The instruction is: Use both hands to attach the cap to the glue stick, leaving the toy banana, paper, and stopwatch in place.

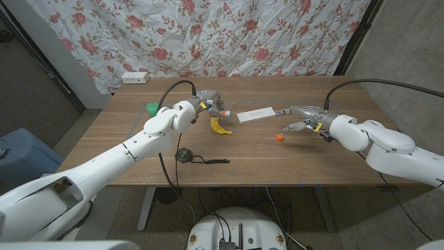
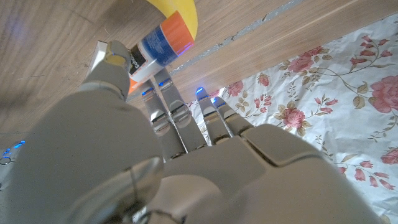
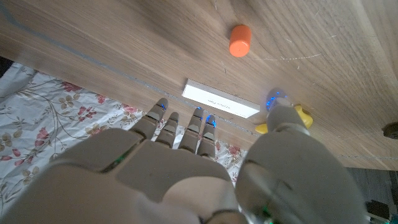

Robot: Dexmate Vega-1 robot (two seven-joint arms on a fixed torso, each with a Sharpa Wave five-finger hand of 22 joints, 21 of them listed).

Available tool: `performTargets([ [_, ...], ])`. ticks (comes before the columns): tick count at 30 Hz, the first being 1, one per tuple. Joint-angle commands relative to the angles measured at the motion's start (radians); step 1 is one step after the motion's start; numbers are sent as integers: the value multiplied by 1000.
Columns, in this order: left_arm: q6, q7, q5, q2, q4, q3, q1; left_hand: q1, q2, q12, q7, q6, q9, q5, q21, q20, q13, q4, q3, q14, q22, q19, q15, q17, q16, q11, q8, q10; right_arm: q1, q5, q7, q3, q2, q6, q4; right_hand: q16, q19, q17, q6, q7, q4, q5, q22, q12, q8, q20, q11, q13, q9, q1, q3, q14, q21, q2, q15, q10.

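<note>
My left hand (image 1: 204, 103) hovers at the table's middle back and grips the glue stick (image 1: 222, 111), whose end pokes out toward the paper. The left wrist view shows the stick's white, blue and orange label (image 2: 163, 43) beside my thumb (image 2: 114, 60). The small orange cap (image 1: 279, 137) lies on the wood, just in front of the fingertips of my right hand (image 1: 300, 117), apart from them. That hand's fingers are spread with nothing in them. In the right wrist view the cap (image 3: 239, 40) lies alone past the fingers (image 3: 186, 127).
The yellow toy banana (image 1: 220, 126) lies just below my left hand. The white paper strip (image 1: 255, 114) lies between the hands. The black stopwatch (image 1: 184, 155) with its cord sits nearer the front. A green object (image 1: 152, 108) is at the back left.
</note>
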Motion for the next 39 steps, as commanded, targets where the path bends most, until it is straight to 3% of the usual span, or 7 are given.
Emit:
performTargets([
  [1, -1, 3, -19, -20, 21, 8, -9, -8, 25, 3, -15, 98, 27, 7, 1, -45, 2, 6, 1, -5, 3, -5, -148, 3, 0, -34, 6, 29, 65, -98, 91, -64, 25, 5, 17, 7, 11, 2, 15, -6, 4, -4, 2, 10, 10, -2, -3, 5, 4, 9, 7, 15, 6, -6, -6, 21],
  [15, -13, 2, -25, -23, 30, 22, -23, -13, 28, 2, -14, 94, 27, 7, 3, -44, 2, 7, -4, -5, 3, -6, -147, 3, 1, -34, 5, 21, 107, -232, 204, -125, 75, 12, 25, 16, 19, 3, 28, -18, 15, -12, 2, 14, 8, 1, -14, 6, 4, 6, 1, 41, 6, -13, -16, 53],
  [39, 4, -7, -23, -27, 36, 31, -34, -17, 34, 5, -15, 100, 27, 8, 4, -42, 3, 6, -7, -5, 3, -5, -148, 3, 1, -34, 7, 22, 116, -348, 240, -155, 138, 33, 86, 31, 52, 2, 69, -39, 8, -23, 2, 23, 15, -9, -38, 7, 4, 53, 12, 102, 11, -13, -44, 134],
])
